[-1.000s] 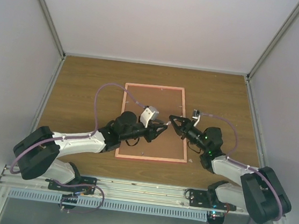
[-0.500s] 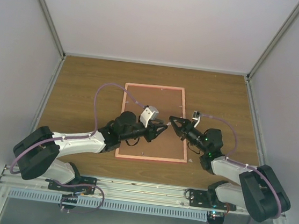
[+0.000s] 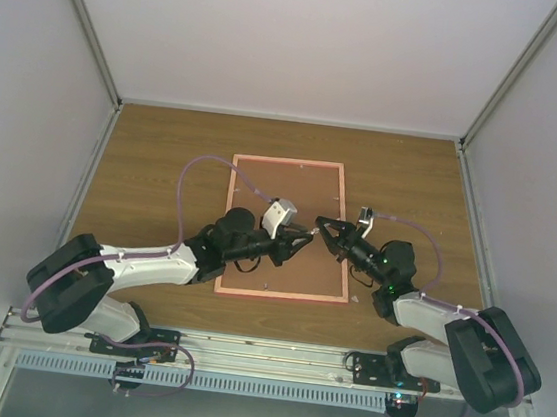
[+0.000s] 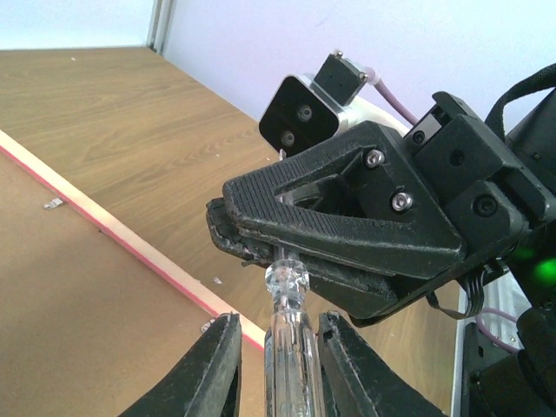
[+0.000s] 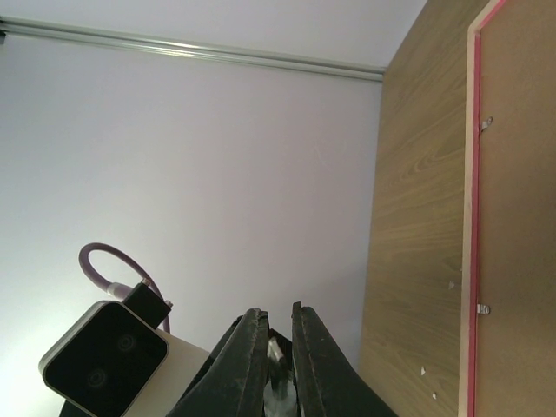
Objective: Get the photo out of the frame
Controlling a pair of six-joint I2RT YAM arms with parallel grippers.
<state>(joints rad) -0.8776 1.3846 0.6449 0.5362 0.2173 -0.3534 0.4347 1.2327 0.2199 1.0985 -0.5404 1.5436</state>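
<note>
The frame (image 3: pixel 289 160) lies face down on the table, its brown backing board (image 3: pixel 291 185) up inside the pink rim (image 4: pixel 113 233). The photo is hidden beneath the board. Both grippers meet high above the frame's right half. A clear-handled screwdriver (image 4: pixel 291 347) runs between them. My right gripper (image 3: pixel 321 223) is shut on its front end (image 5: pixel 276 382), the jaws nearly together. My left gripper (image 4: pixel 278 320) stands open around the handle, with a gap showing on the left side. In the top view the left gripper (image 3: pixel 303 238) points right, tip to tip with the right one.
Small metal tabs (image 5: pixel 485 123) hold the board along the frame's edge (image 5: pixel 473 174); one more (image 4: pixel 52 203) shows in the left wrist view. White walls close in the wooden table (image 3: pixel 153 164) on three sides. Purple cables arc over both arms.
Both arms have stayed almost where they were. The left jaws have drawn in slightly around the screwdriver handle.
</note>
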